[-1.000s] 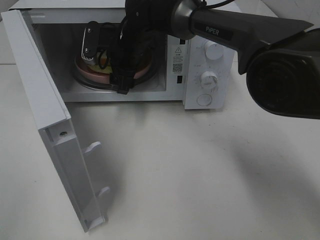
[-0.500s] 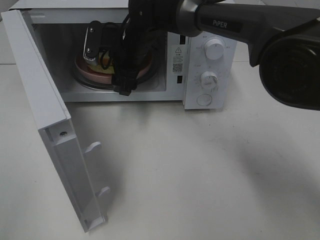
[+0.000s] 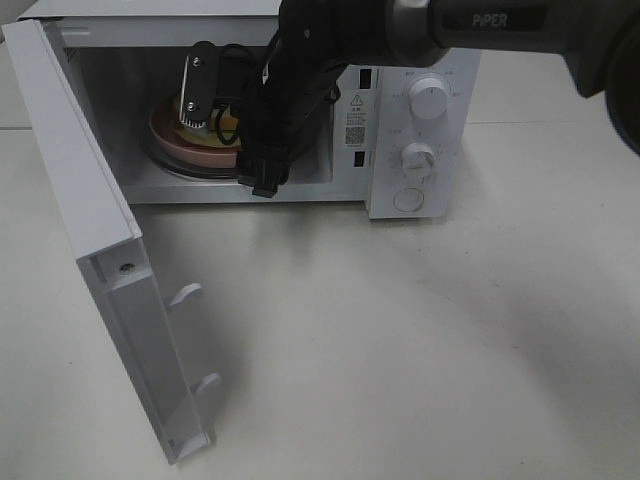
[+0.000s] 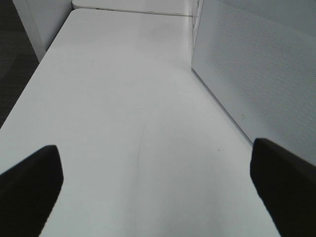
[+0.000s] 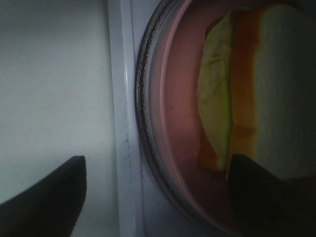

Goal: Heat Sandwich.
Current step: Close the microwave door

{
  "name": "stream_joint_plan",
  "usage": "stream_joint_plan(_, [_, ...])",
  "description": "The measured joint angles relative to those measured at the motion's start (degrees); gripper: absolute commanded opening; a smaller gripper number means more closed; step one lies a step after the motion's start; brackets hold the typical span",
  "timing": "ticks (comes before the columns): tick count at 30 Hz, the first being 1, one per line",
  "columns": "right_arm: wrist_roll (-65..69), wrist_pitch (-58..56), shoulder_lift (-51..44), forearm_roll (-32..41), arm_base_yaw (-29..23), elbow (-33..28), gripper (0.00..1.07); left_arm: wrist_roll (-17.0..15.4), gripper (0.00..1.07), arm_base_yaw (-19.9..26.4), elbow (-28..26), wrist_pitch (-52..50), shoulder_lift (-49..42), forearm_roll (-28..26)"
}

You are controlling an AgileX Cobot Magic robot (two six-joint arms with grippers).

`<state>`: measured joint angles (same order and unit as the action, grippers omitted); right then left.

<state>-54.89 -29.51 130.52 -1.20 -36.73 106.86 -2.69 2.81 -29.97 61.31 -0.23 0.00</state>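
Right arm. The right gripper's [image 5: 153, 197] two black fingers [image 5: 44, 197] stood wide apart with nothing between them. One finger hung over the white cavity floor. The other overlapped the crust end of the sandwich [image 5: 256, 89], two thick white slices with orange-tan crust and pale green filling. Whether that finger touched the bread, I could not tell.

The sandwich lay on a round pink plate [image 5: 182, 98], set back from the plate's near rim. The plate sat on the round glass turntable [image 5: 144, 98] inside the white microwave oven [image 3: 420, 120], which stood at the far edge of the white desk [image 3: 400, 330]. The oven's white door [image 3: 90, 230] was swung fully open toward the desk's left side.

Left arm. The left gripper [image 4: 158, 197] was likewise spread wide and empty, low over bare desk, just beside the door's perforated outer panel [image 4: 256, 74].

Judgement: food appears placed; withdrawal and door closing not yet done.

Risks:
- The finger over the crust could drag the sandwich or tip the plate if it pulled out low.
- The black arm [image 3: 290, 90] filled the cavity mouth; a crooked exit could knock the frame.
- Closing the door with the arm inside would trap it.
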Motion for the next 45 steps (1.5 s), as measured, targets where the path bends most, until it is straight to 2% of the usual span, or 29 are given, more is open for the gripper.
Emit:
stream_joint_plan(11, [0.06, 6.47, -8.54, -0.74, -0.69, -13.75, 0.76, 0.00, 0.98, 0.00, 0.00, 0.00, 0.00, 0.00])
stream_joint_plan(21, [0.06, 6.99, -15.47, -0.92, -0.69, -23.09, 0.76, 0.00, 0.98, 0.00, 0.00, 0.00, 0.00, 0.00])
stream_joint_plan(25, [0.17, 7.73, -20.80, -0.92, -0.69, -29.05, 0.76, 0.00, 0.98, 0.00, 0.00, 0.00, 0.00, 0.00])
stream_joint_plan(45, [7.45, 9.85, -36.38, -1.03, -0.69, -46.07, 0.76, 0.00, 0.98, 0.00, 0.00, 0.00, 0.00, 0.00])
